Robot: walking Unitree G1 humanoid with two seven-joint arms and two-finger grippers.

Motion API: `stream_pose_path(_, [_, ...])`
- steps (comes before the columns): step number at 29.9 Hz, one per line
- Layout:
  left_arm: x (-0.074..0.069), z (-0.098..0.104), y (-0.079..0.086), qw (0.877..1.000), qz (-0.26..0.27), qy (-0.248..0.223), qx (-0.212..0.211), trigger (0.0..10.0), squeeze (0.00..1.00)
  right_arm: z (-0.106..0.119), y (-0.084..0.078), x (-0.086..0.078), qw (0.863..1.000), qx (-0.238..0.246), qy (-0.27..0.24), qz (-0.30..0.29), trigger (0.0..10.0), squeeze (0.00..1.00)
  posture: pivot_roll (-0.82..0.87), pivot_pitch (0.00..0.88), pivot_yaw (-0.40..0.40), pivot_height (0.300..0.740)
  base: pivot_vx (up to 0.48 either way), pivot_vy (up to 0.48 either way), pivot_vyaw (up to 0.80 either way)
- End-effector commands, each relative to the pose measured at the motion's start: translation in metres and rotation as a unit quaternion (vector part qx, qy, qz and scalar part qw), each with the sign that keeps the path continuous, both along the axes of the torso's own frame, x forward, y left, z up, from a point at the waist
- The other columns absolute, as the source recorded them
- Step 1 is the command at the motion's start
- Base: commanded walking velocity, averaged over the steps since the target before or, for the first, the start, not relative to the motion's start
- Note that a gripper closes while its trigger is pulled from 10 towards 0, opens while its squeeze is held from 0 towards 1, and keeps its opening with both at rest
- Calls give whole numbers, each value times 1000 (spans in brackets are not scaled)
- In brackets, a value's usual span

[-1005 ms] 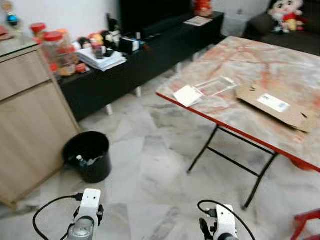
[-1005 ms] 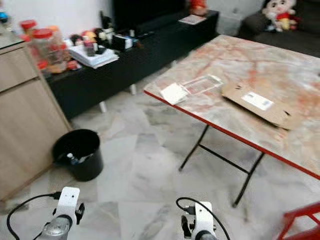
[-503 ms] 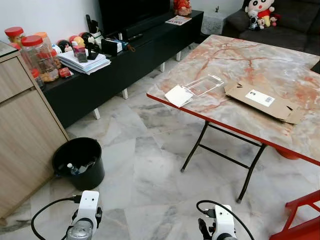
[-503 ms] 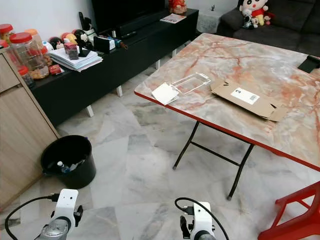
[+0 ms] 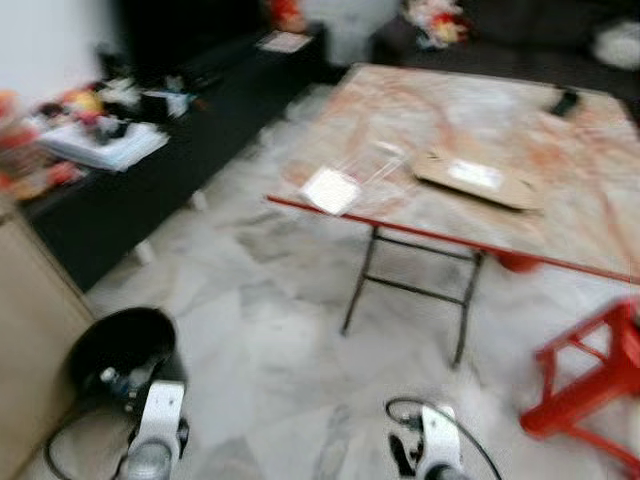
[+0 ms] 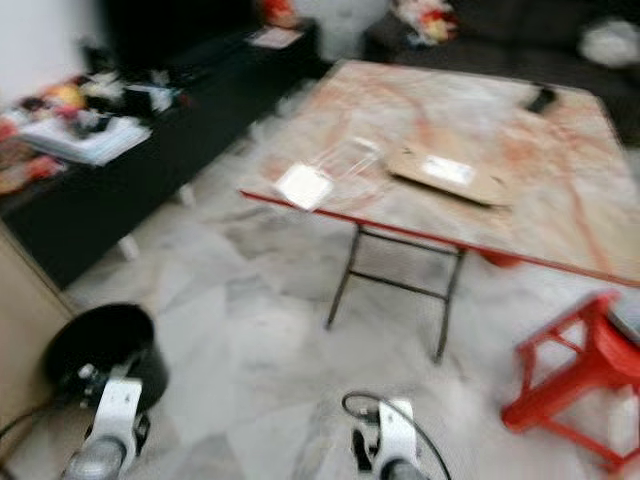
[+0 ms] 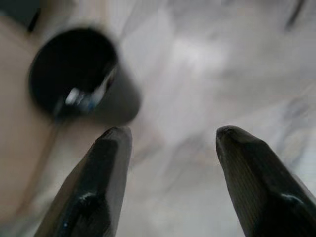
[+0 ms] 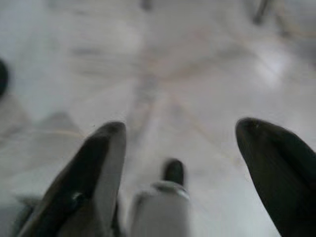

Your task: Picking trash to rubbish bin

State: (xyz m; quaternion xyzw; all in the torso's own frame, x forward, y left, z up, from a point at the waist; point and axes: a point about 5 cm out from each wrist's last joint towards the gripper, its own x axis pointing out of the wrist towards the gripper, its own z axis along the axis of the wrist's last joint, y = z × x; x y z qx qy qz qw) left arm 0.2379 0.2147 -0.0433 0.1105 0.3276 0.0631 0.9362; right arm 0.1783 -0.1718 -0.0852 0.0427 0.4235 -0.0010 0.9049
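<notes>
Head views were blurred. A folding table (image 5: 560, 190) w/ a pink marbled top and red edge stood on the pale marble floor (image 5: 290, 360). On it lay a flat cardboard piece (image 5: 478, 179) w/ a white label, a clear plastic tray (image 5: 375, 165) beside it, and a white card (image 5: 330, 189) touching the tray near the table's front edge. A small dark object (image 5: 565, 101) sat at the far side, too blurred to ID. A red stool (image 5: 590, 375) stood on the robot's right, by the table.

The black rubbish bin (image 5: 120, 350) sat on the floor at the robot's left, next to a wooden cabinet (image 5: 30, 340), well apart from the table; something pale, prob. a bottle, showed inside it in the left wrist view. A low black TV bench (image 5: 150, 180) w/ clutter ran along the wall.

Both arms hung low. Left gripper (image 7: 170, 148) pointed at the floor near the bin (image 7: 79, 74), fingers spread, nothing between them. Right gripper (image 8: 180, 143) was over bare floor, fingers likewise spread and empty.
</notes>
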Motion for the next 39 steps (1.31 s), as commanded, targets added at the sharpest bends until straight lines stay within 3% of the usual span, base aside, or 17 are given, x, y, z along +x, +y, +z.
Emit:
stream_pose_path(1, [-13, -7, 10, 1000, 12, 24, 9, 10000, 0, 3, 8, 7, 1000, 8, -11, 3, 10000, 0, -43, 1, 5, 740, 0, 0, -788])
stream_pose_path(8, [-11, -6, 9, 1000, 3, 19, 9, 10000, 0, 3, 9, 8, 1000, 10, -13, 2, 10000, 0, -40, 13, 8, 740, 0, 0, -791])
stream_pose_path(13, [0, 1, 3, 999, -29, 2, 28, 10000, 0, 9, 12, 17, 999, 14, -37, 8, 10000, 0, -38, 16, 10, 740, 0, 0, -478])
stream_pose_path(15, [7, 5, -1, 997, -58, -6, 48, 10000, 0, 13, 14, 24, 998, 7, -53, 21, 10000, 0, -32, 16, 12, 740, 0, 0, 0])
stream_pose_path(17, [22, 16, -15, 992, -105, -41, 62, 10000, 0, 26, 21, 43, 994, 16, -99, 36, 10000, 0, -28, 18, 12, 740, 0, 0, 0])
stream_pose_path(22, [52, 41, -42, 981, -148, -112, 50, 10000, 0, 55, 33, 81, 981, 27, -184, 64, 10000, 0, -29, 19, 5, 740, 0, 0, 0])
stream_pose_path(25, [62, 51, -53, 975, -166, -138, 51, 10000, 0, 68, 37, 95, 973, 34, -216, 69, 10000, 0, -29, 19, 5, 740, 0, 0, 0])
stream_pose_path(26, [77, 71, -55, 972, -143, -183, 36, 10000, 0, 89, 42, 114, 960, 40, -268, 73, 10000, 0, -30, 16, 1, 740, 0, 0, 0])
stream_pose_path(29, [89, 88, -52, 966, -122, -226, 40, 10000, 0, 109, 45, 130, 945, 54, -316, 66, 10000, 0, -28, 16, 0, 740, 0, 0, 0])
stream_pose_path(30, [96, 99, -49, 962, -101, -251, 32, 10000, 0, 122, 47, 139, 934, 55, -346, 66, 10000, 0, -26, 16, -1, 740, 0, 0, 0])
stream_pose_path(35, [106, 123, -42, 947, -51, -318, 22, 10000, 0, 152, 52, 155, 904, 52, -416, 80, 10000, 0, -21, 19, -3, 740, 0, 0, 0])
stream_pose_path(37, [110, 136, -42, 934, -47, -352, 28, 10000, 0, 169, 54, 161, 886, 58, -455, 74, 10000, 0, -21, 19, -3, 740, 0, 0, 500])
stream_pose_path(39, [111, 138, -42, 932, -45, -358, 27, 10000, 0, 172, 55, 162, 883, 57, -460, 74, 10000, 0, -21, 19, -3, 740, 0, 0, 534])
